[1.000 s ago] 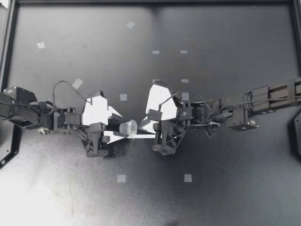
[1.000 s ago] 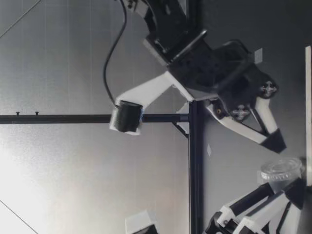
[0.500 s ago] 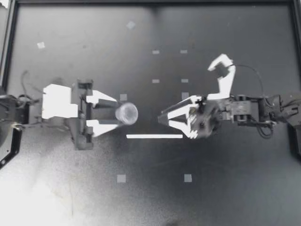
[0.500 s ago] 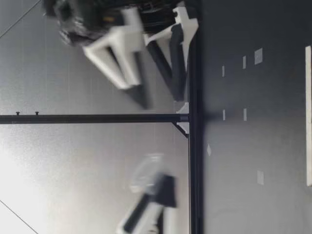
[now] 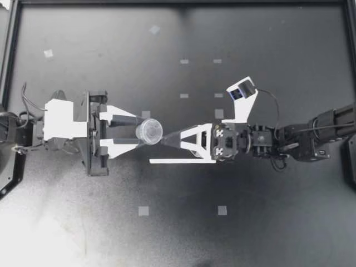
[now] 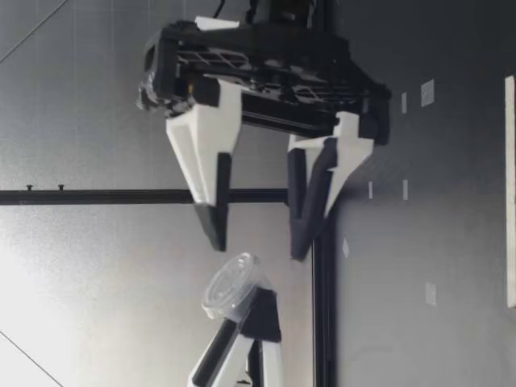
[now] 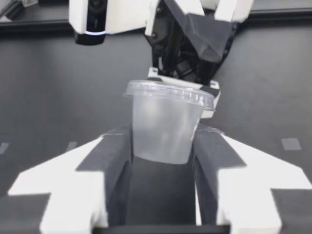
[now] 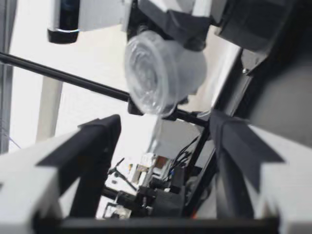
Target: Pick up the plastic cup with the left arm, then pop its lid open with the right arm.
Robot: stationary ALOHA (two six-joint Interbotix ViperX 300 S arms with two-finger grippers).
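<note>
A small clear lidded cup [image 5: 149, 132] hangs above the table, with my left gripper [image 5: 143, 132] shut on its body from two sides. In the left wrist view the cup [image 7: 165, 127] stands upright between the dark pads [image 7: 116, 158]. My right gripper [image 5: 167, 139] is turned on its side, fingers wide open, tips almost at the cup. The low view shows its open fingers [image 6: 211, 211] just short of the cup's lid [image 6: 230, 282]. In the right wrist view the cup [image 8: 163, 73] lies just ahead of the open right gripper [image 8: 163, 127], lid facing it, not touched.
A thin white strip [image 5: 182, 161] lies on the black table under the right gripper. Small grey tape squares [image 5: 143, 211] dot the surface. A black frame rail [image 5: 11, 55] borders the table at the left and back.
Both arms have risen from the table. My left gripper has kept the cup and drawn back. My right gripper has opened wide, rolled onto its side and closed in on the cup.
</note>
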